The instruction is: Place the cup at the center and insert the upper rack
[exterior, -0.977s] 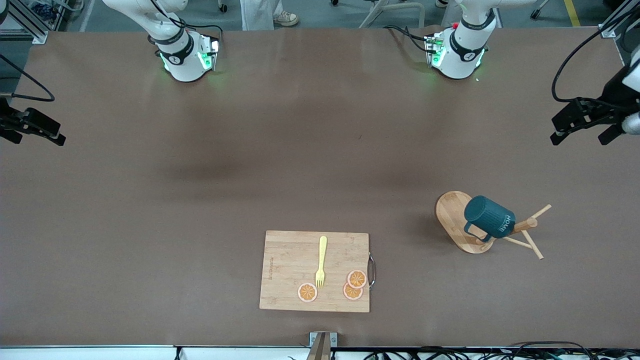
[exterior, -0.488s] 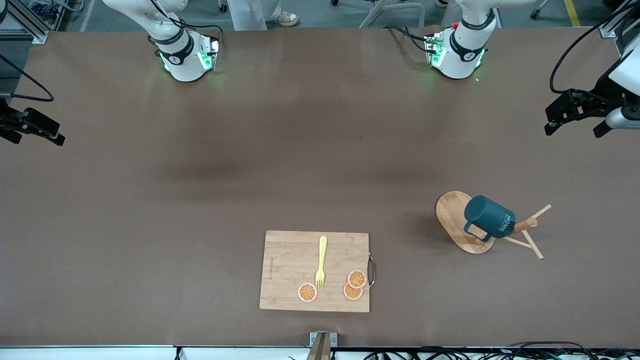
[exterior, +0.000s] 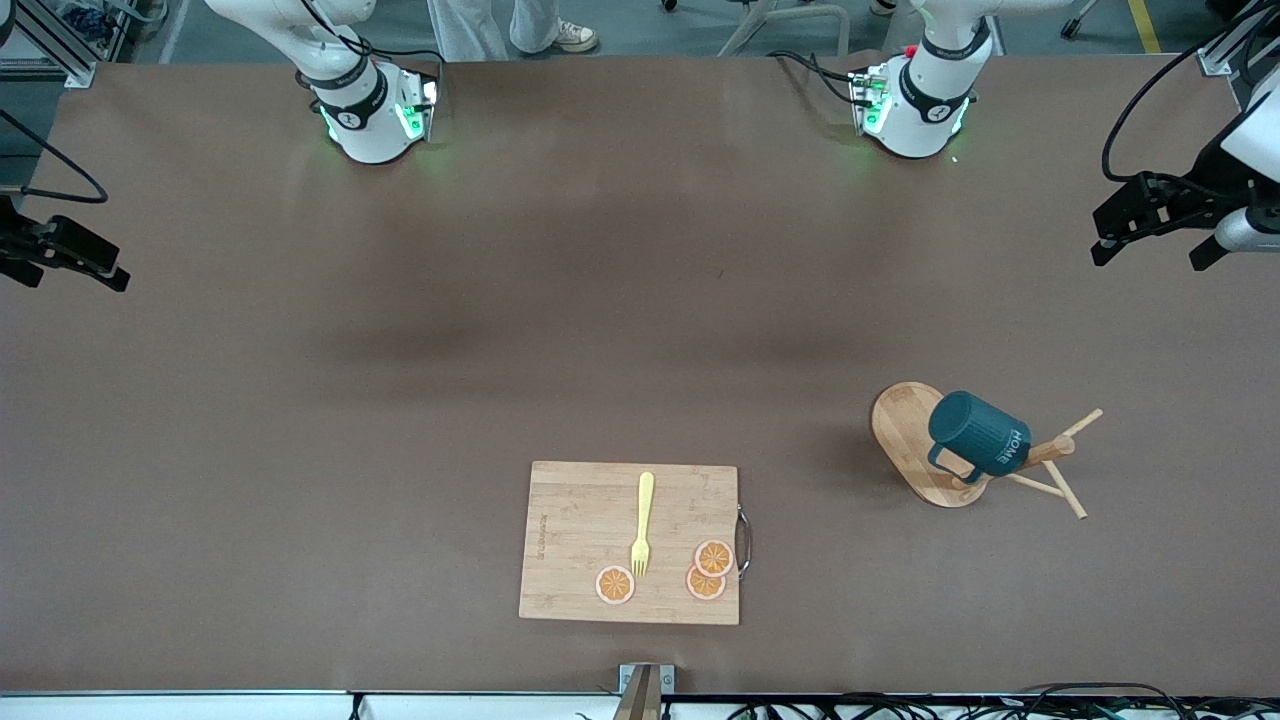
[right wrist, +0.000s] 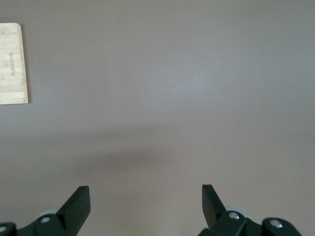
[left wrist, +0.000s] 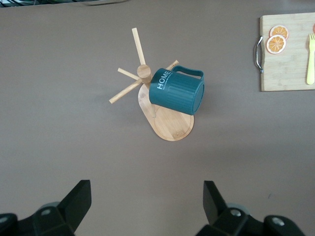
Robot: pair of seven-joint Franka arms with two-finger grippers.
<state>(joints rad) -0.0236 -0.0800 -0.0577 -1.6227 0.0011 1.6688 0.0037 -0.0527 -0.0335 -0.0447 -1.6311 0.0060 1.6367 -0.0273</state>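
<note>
The cup (exterior: pixel 978 437) hangs on the upper rack (exterior: pixel 930 450) toward the left arm's end of the surface (exterior: pixel 640 300). The left gripper (exterior: pixel 1160 232), fingers spread and empty, is closer to it; the right gripper (exterior: pixel 62 262) waits open.

Desk (exterior: pixel 400 350) is bare from the base-side edge down through the middle. Only obstacles: cutting board (exterior: pixel 580 540) with fork (exterior: pixel 642 524) and orange slices (exterior: pixel 705 570) at the camera-side edge, and upper rack (exterior: pixel 915 445) carrying the cup (exterior: pixel 975 432), pegs sticking out, toward the left arm's end.
</note>
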